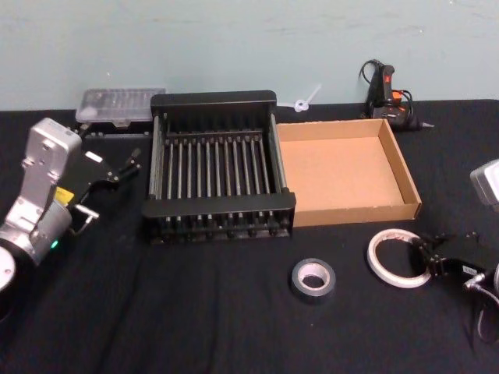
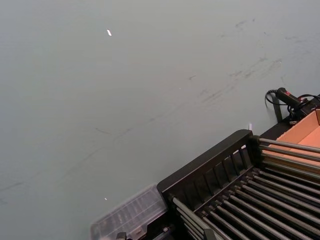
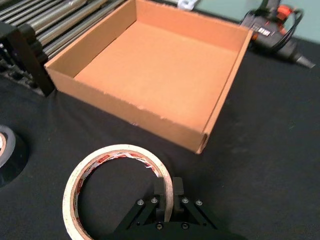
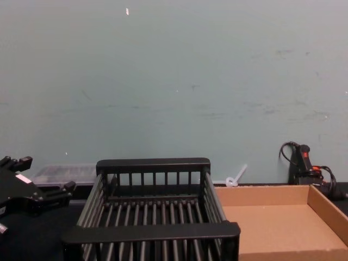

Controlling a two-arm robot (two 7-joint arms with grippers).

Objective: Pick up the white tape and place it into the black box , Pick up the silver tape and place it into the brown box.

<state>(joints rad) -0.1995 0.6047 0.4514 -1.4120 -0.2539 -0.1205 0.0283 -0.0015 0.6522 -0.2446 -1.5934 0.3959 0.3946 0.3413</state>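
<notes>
The black box (image 1: 218, 167) and the brown box (image 1: 347, 170) stand side by side, both holding nothing. The step in hand appears to be picking up the white tape (image 1: 398, 257): the right gripper (image 3: 168, 189) pinches its near wall, one finger inside the ring, one outside. Next comes a lift and carry leftward to the black box. The silver tape (image 1: 313, 279) lies nearby, untouched. The left gripper (image 1: 117, 170) hangs spread beside the black box.
</notes>
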